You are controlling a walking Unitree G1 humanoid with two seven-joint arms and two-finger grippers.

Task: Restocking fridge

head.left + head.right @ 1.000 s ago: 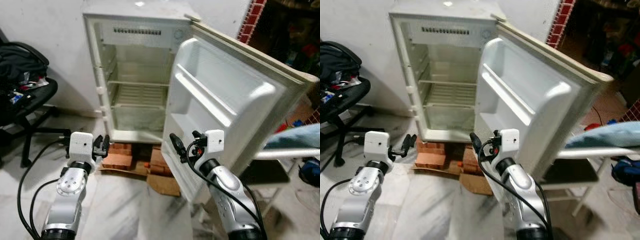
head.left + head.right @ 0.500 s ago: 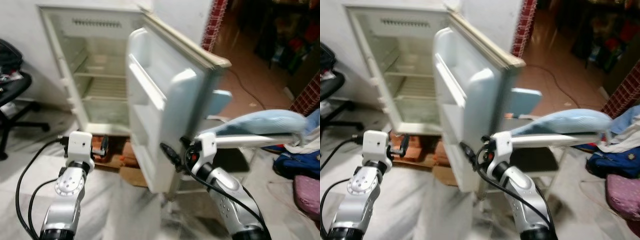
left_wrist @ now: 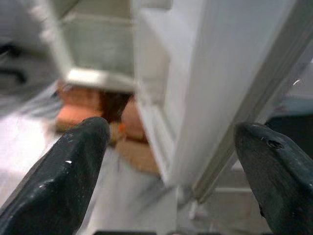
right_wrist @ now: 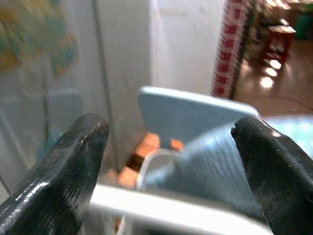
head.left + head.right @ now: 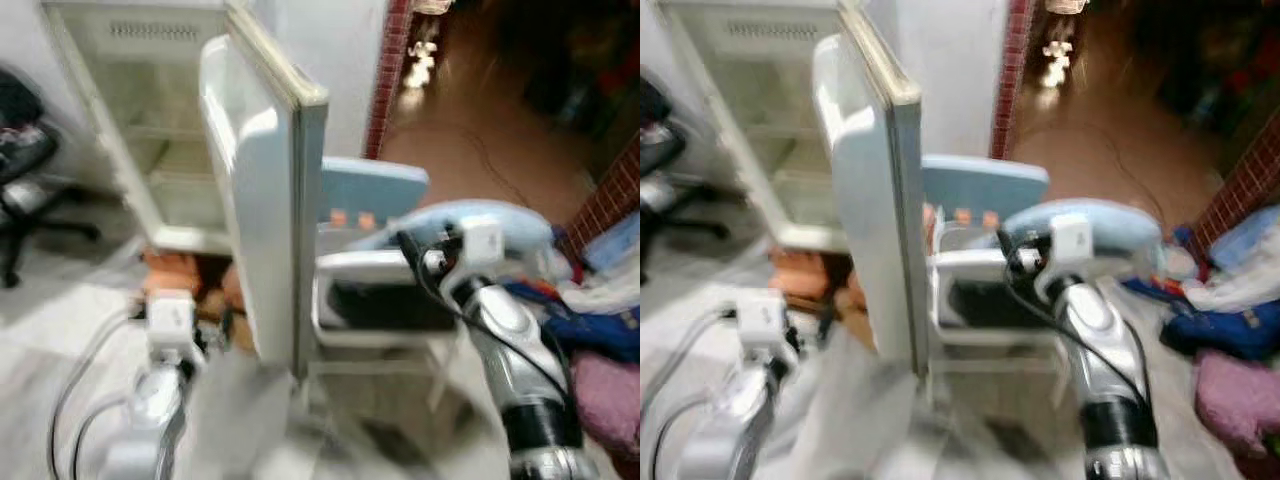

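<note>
Motion-blurred scene: open fridge [image 5: 150, 150], its door [image 5: 262, 210] edge-on; left gripper [image 3: 171, 161] and right gripper [image 4: 171, 161] both spread, empty. No legible writing.

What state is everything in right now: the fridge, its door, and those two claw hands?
Fridge: open, shelves look bare.
Fridge door: swung wide open, seen edge-on.
Left gripper: open, holding nothing, low beside the door.
Right gripper: open, holding nothing, raised toward a pale blue chair.
</note>
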